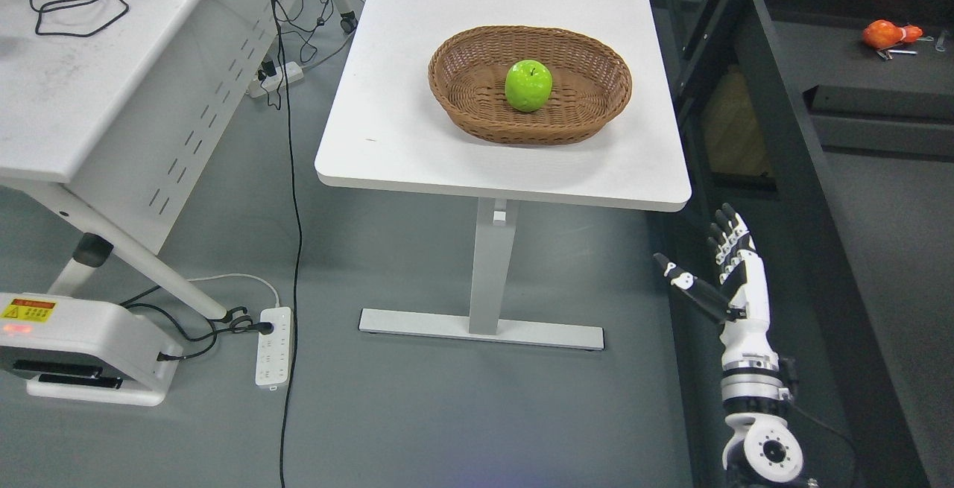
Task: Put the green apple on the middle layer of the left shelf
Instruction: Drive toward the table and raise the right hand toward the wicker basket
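A: where's the green apple (528, 86)?

B: in the wicker basket (477, 112), about the middle, stem up, nothing else in with it. Basket's on the white table (417, 138), toward the near end

A: hand state?

B: right hand (727, 272) is low at the lower right, below the table edge and just off its near right corner. Fingers straight and apart, thumb splayed out to the left, holds nothing. Left hand isn't in view

A: why's it parked there?

B: my guess, it's a ready pose before the reach. Hand is well apart from the apple, so the grasp isn't started

A: why a basket?

B: probably keeps a round fruit from rolling. The rim means the hand has to come in from above, not sideways

A: obstacles?

B: the tabletop edge sits between hand and basket, arm must rise over it first. Dark shelving frame (753, 63) runs up the right side close to the arm, could snag the elbow. An orange object (887, 33) lies on a dark surface far right, can't tell what it is

A: the left shelf?

B: can't see one. Left side has a second white table (67, 100) with cables (287, 100) hanging down, a power strip (273, 346) on the floor and a white device (82, 354) with a warning label. Cables matter if the base moves left
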You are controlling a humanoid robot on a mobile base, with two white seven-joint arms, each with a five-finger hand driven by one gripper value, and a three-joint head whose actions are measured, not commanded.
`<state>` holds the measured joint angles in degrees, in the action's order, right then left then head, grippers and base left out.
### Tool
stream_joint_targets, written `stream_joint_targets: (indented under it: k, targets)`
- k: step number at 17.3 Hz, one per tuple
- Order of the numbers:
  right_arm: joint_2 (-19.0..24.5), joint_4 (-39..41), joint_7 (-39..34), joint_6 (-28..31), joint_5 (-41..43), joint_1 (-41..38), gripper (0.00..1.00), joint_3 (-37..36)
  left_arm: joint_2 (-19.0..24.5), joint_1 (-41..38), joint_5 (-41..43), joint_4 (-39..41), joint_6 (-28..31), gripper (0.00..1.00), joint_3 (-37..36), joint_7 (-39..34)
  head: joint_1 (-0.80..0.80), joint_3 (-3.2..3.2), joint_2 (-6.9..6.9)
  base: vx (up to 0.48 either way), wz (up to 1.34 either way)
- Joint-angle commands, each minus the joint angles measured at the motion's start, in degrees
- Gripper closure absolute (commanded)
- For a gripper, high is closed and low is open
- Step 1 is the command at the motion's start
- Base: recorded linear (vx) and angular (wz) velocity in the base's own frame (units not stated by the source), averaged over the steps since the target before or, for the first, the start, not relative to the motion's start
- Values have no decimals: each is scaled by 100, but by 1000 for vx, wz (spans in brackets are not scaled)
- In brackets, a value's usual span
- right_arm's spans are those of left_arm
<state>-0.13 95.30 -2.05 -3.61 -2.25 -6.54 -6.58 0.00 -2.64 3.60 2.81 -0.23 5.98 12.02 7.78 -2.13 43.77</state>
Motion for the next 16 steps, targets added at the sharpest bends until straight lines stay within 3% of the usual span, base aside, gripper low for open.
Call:
stream_joint_targets:
  k: [1,7,8,11,12,14,16]
  targets:
    - [-87,121,-14,36,5,-14,0,-45,100,0,0,0,-3,0,0,2,0,0,0,0,0]
    - [-87,15,-14,10,41,47,0,-45,100,0,0,0,-3,0,0,2,0,0,0,0,0]
    - [-187,15,-23,1,-334,57,0,-36,100,0,0,0,-3,0,0,2,0,0,0,0,0]
    - [-830,59,161,-60,-2967,127,0,25,100,0,0,0,-3,0,0,2,0,0,0,0,0]
    - [-935,94,301,-60,-3383,127,1,17,100,0,0,0,-3,0,0,2,0,0,0,11,11]
    - [-1173,339,425,-60,-3379,101,3,-45,100,0,0,0,-3,0,0,2,0,0,0,17,23]
    - [-1139,349,416,-104,-3370,109,2,-71,100,0,0,0,-3,0,0,2,0,0,0,37,44]
